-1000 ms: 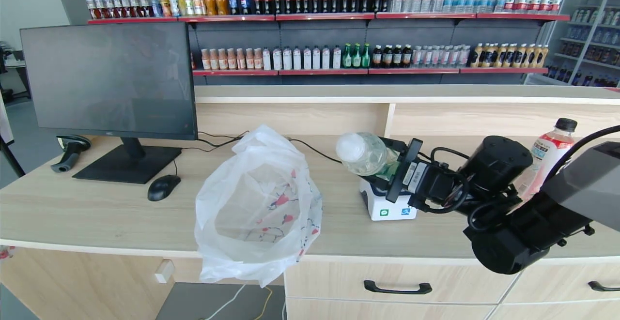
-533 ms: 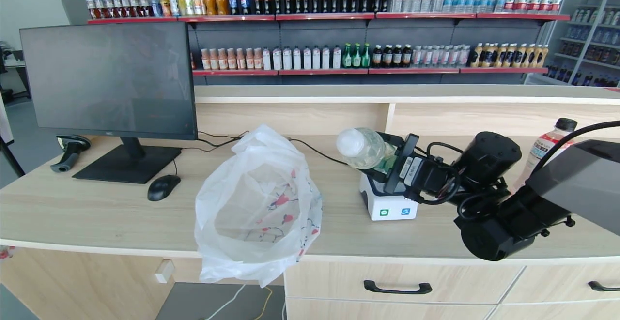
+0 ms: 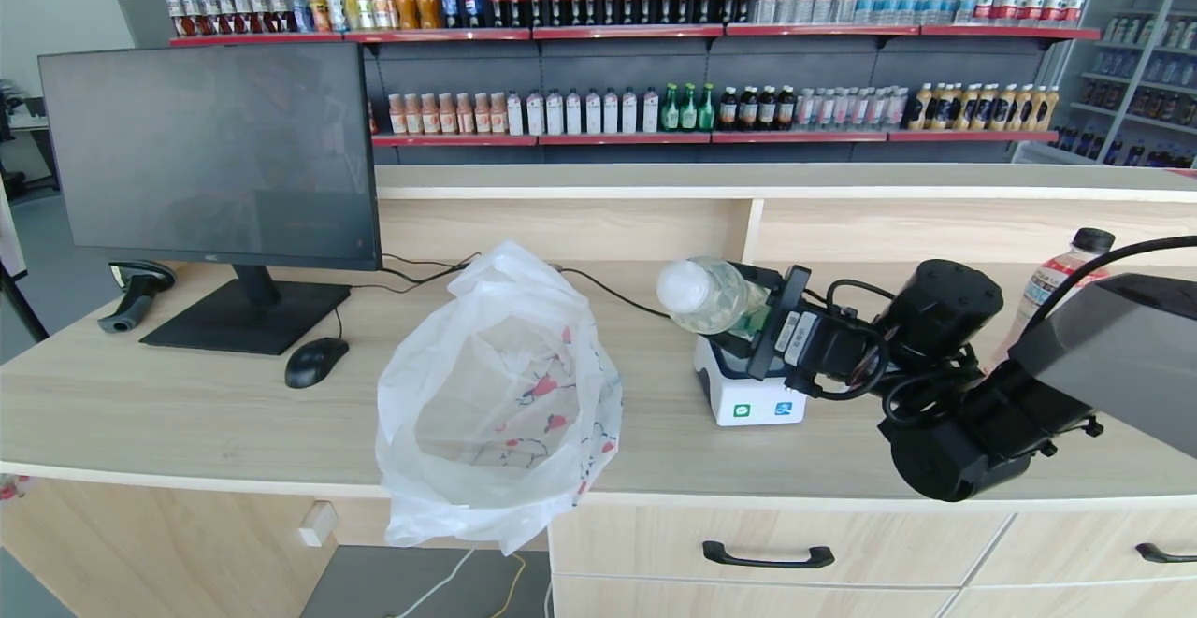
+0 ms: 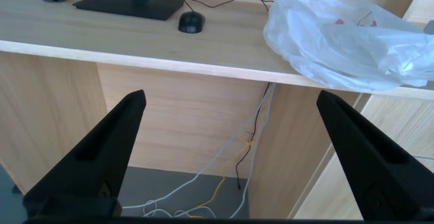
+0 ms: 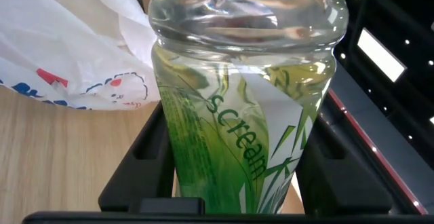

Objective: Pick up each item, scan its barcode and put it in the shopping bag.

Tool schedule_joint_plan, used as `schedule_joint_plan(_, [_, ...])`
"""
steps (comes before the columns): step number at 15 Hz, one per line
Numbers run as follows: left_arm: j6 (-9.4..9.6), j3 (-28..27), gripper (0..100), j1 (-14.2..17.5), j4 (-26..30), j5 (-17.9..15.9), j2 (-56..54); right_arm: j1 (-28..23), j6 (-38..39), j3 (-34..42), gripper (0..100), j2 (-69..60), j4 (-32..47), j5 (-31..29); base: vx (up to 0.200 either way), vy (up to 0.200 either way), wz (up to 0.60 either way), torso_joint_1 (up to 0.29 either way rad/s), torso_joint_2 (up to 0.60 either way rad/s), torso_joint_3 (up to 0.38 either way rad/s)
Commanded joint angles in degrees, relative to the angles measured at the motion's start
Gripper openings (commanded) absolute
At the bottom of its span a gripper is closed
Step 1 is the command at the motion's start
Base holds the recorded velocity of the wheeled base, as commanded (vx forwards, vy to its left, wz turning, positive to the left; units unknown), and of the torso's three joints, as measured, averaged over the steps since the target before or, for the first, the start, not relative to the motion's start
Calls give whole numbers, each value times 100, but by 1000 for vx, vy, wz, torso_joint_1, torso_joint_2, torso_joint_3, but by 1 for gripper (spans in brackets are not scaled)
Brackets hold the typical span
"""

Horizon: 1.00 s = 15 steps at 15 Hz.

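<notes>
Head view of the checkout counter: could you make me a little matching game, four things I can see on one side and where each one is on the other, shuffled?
Things
1. green-label bottle
2. shopping bag
3. computer mouse
4. black-capped bottle

Places
A. beside the monitor stand
B. on its side in the right claw, above the white scanner box
C. upright at the right end of the counter
D. standing open at the counter's front edge

Pairs: 1-B, 2-D, 3-A, 4-C
</notes>
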Motion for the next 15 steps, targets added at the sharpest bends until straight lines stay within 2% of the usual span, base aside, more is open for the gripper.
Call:
schedule_joint_plan(1, [-4,0,100,-1,-2,2,-2,-11,-4,15,0,17,-6,12,0,0,0,0,0,0])
schedule_joint_plan(15, [-4,0,100,-1,-2,2,-2,-11,13,41,0,8,-6,-6,0,0,0,0,0,0])
